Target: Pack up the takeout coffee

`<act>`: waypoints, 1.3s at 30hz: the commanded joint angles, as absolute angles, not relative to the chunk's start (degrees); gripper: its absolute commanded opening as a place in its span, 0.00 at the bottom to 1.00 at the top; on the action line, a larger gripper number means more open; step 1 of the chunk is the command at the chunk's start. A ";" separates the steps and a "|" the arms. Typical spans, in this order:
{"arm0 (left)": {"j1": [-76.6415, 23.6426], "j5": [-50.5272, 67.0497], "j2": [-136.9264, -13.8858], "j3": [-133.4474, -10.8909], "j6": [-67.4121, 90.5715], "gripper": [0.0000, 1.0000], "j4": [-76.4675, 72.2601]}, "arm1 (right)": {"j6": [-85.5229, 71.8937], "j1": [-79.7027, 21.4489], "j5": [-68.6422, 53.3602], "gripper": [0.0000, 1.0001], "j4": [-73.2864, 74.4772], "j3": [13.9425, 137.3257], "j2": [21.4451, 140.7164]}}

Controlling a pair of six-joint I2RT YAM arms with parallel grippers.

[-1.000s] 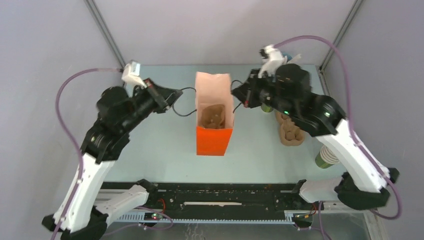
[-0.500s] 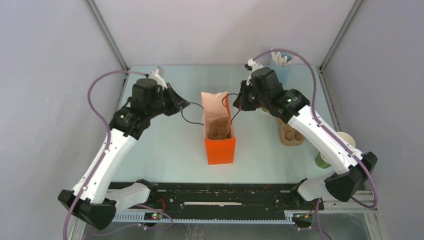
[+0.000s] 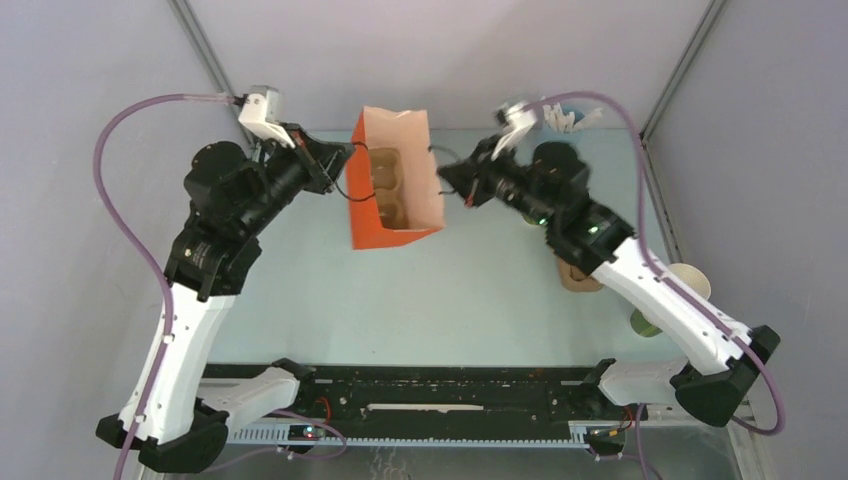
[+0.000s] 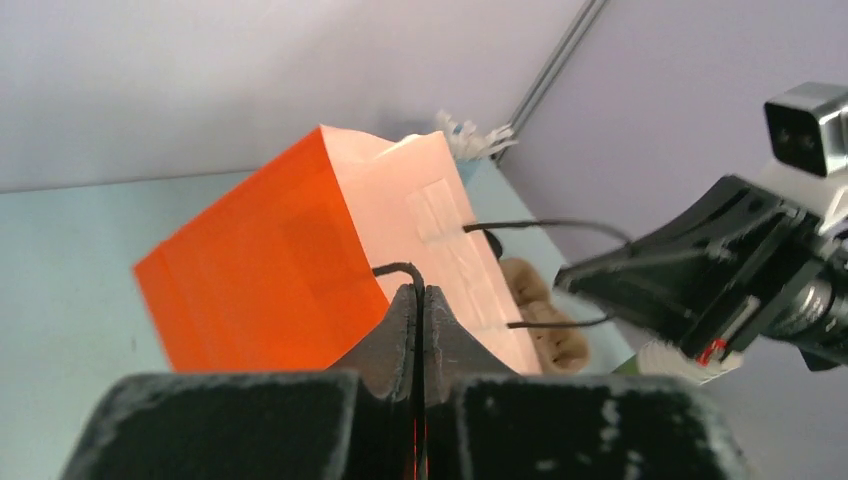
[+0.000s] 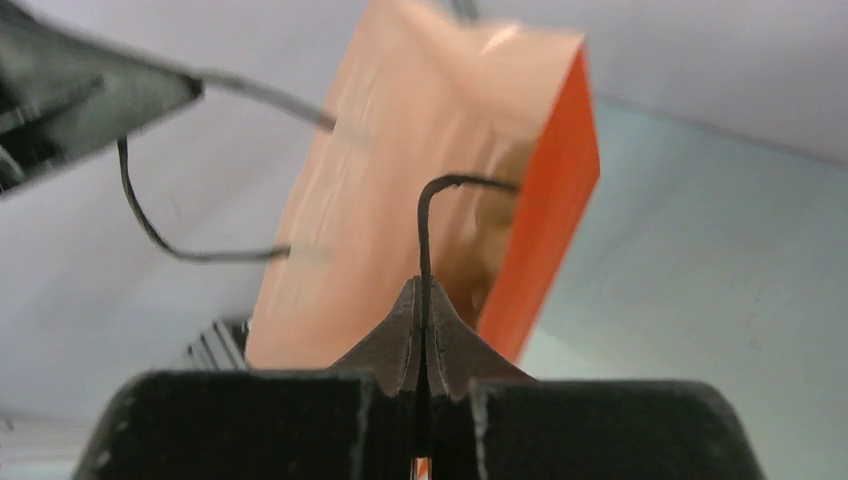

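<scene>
Plainly a robotics lab test cell, given bare grey enclosure walls [image 3: 450,50], slanting metal corner posts [image 3: 205,55], a pale worktop [image 3: 480,300], and a left arm [image 3: 190,340] and right arm [image 3: 660,290] trailing purple cables [image 3: 99,175], bolted to a black rail [image 3: 450,385].

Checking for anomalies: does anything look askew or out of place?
The orange bag hangs tilted between the arms: left gripper and right gripper are each shut on one of its black cord handles. A brown tray sits inside.
</scene>
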State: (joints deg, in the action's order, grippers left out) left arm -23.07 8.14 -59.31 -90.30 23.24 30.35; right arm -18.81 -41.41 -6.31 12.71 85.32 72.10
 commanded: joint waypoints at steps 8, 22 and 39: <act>-22.78 17.59 -41.19 -60.08 17.55 0.00 13.91 | -3.72 -51.91 -3.33 0.00 3.48 73.91 70.57; -23.51 14.16 -24.18 -34.09 32.43 0.00 -9.58 | 24.91 -54.93 6.80 0.00 -5.98 71.59 71.05; -44.96 -8.22 -19.69 -12.98 38.59 0.00 -17.40 | 35.46 -47.72 -6.42 0.00 -0.29 76.98 75.12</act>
